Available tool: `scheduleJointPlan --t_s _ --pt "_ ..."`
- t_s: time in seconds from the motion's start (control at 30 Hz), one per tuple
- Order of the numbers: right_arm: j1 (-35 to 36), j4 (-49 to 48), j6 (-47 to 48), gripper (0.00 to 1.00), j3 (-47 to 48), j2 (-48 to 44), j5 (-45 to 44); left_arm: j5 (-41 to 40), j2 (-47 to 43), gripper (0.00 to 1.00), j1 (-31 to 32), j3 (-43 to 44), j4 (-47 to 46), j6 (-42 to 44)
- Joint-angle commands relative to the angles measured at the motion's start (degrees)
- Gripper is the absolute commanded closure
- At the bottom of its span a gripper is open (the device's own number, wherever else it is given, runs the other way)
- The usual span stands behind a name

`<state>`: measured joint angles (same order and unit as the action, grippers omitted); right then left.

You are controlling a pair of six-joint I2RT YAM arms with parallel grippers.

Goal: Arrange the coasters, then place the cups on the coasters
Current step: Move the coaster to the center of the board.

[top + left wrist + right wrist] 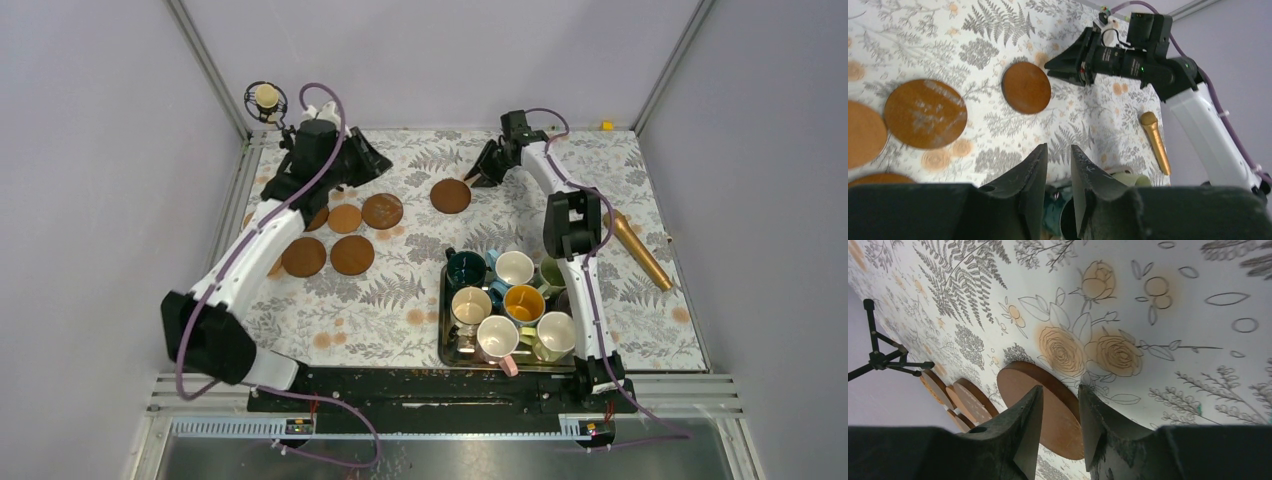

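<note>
Lilac-walled enclosure; desk (400,295) dressed in a fern-and-rose print. We list the contents as follows.

1. Coasters (352,255): brown discs lying flat in a group on the left of the desk, close together, some touching or nearly so. One lone coaster (450,196) lies flat at far centre, well apart from the group.

2. Cups (523,302): all packed upright in the steel tray (443,330) near the right arm's base, none on a coaster yet.

3. Right tool (1060,389): low at the lone coaster's rim, jaws parted by a narrow gap and clasping nothing. The disc's edge shows through the gap. We cannot tell whether the tips touch it.

4. Left tool (1058,147): held above the desk beside the group, jaws a little apart, empty.

5. Gold rod (640,250): lying on the right of the desk, apart from both tools.

Handling note, our judgement: the step in hand is arranging the coasters, with the lone disc as the piece now being placed.
- We would space each disc so that a mug and its handle fit without crowding the next one.
- Thin discs give little to grip, so we would meet the rim at a shallow angle or slide the disc flat across the cloth.
- We would lift the tool straight off so that nothing drags.
- We would keep the row clear of the tray.
</note>
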<state>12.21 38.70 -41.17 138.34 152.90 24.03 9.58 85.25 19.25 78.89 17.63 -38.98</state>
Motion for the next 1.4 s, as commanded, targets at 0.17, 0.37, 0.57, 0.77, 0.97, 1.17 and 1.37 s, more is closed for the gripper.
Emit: scheduleJointPlan --t_s 0.17,0.37,0.57,0.77,0.97,1.17,1.37 --pt "5.09 2.49 2.73 0.6 0.61 -0.59 1.48 -1.8 -18.4 0.72 0.27 -8.57 6.7 6.85" --pt "5.83 4.51 7.48 0.6 -3.73 -3.66 0.62 -5.76 -23.51 0.7 -0.07 -12.62 8.82 9.28" --pt "5.81 7.73 12.25 0.6 -4.38 -4.54 0.85 -0.63 -19.73 0.7 -1.18 -13.29 8.83 7.45" --pt "5.61 7.25 11.29 0.58 -2.76 -4.17 1.93 1.73 -18.23 0.67 -1.36 -13.1 9.61 9.47" --pt "5.11 -0.78 -0.26 0.58 -1.82 -1.86 5.66 7.76 -19.17 0.66 -1.32 -12.57 10.56 13.66" --pt "5.11 -6.58 -7.38 0.58 -1.94 -0.92 3.0 8.29 -21.4 0.65 -1.23 -18.74 5.46 15.53" --pt "5.93 -7.69 -9.23 0.58 0.16 1.46 2.53 8.2 -22.02 0.66 -1.27 -19.62 5.73 17.33"
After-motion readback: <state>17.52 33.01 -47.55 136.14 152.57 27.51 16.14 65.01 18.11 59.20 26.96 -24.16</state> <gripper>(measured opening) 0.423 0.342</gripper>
